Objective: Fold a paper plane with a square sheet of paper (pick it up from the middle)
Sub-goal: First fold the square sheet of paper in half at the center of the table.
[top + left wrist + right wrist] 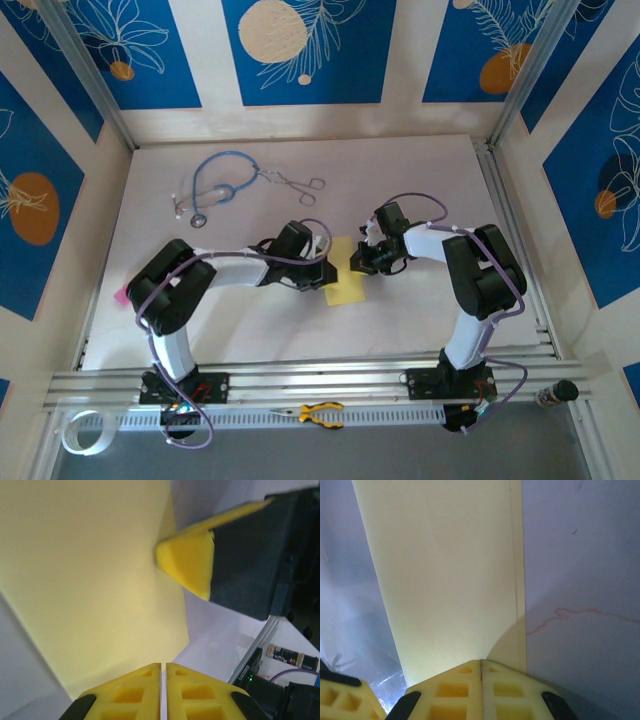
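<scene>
Pressing the folded square sheet of paper onto the tabletop with left pincer slightly open and right pincer closed, seemingly to sharpen the crease.

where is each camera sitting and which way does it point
top external: above and behind the arms, looking down at the table; both arms show, left gripper and right gripper meeting at the yellow paper sheet.
left wrist: on the left arm, looking along its slightly open fingers across the sheet to the right gripper's tip.
right wrist: on the right arm, looking down its shut fingers along the sheet.
shared: both wrist views show the sheet.
</scene>
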`<action>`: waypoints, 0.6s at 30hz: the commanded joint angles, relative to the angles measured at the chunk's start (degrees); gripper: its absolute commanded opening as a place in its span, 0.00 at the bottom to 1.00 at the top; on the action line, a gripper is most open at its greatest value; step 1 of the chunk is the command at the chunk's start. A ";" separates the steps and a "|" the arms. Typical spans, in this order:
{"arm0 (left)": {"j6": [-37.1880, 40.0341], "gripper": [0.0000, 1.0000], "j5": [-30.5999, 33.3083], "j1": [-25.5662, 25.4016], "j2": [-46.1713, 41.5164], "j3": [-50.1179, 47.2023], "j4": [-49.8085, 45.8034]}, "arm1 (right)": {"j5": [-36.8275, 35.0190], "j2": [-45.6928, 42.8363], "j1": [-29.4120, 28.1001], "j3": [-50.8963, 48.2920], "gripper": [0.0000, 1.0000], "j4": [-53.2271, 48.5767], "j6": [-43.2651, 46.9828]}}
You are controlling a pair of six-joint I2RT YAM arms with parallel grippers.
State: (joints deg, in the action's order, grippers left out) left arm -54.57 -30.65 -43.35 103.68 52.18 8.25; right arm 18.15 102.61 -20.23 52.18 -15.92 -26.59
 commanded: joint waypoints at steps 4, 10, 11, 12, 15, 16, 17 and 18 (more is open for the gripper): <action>-1.18 0.11 -1.08 -1.73 1.05 -3.58 1.98 | -4.79 1.92 0.14 -0.77 0.00 -5.39 0.49; 0.73 0.09 -2.35 -2.37 1.12 -6.57 0.92 | -4.89 1.98 0.13 -0.77 0.00 -5.35 0.39; 1.68 0.09 -1.77 -2.43 0.82 -6.49 -0.71 | -4.88 1.98 0.16 -0.77 0.00 -5.36 0.36; 2.35 0.09 -1.10 -2.43 0.50 -6.48 -1.96 | -4.79 1.99 0.11 -0.68 0.00 -5.35 0.39; 4.10 0.08 1.30 -2.44 -0.98 -6.00 -5.69 | -4.29 1.98 -0.16 -0.76 0.00 -5.14 0.55; 4.32 0.08 2.15 -2.44 -1.87 -5.87 -6.48 | -3.90 1.83 -0.36 -0.90 0.00 -4.73 0.70; 4.38 0.08 2.72 -2.44 -2.79 -5.78 -6.68 | -2.90 1.67 -0.50 -1.03 0.00 -4.20 0.94; 4.27 0.09 3.06 -2.35 -3.65 -5.67 -6.58 | -2.09 1.45 -0.68 -1.20 0.00 -3.60 1.05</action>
State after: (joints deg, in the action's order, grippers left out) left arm -52.16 -29.82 -45.15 102.69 46.35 6.57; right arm 18.28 102.61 -20.40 52.18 -15.90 -26.55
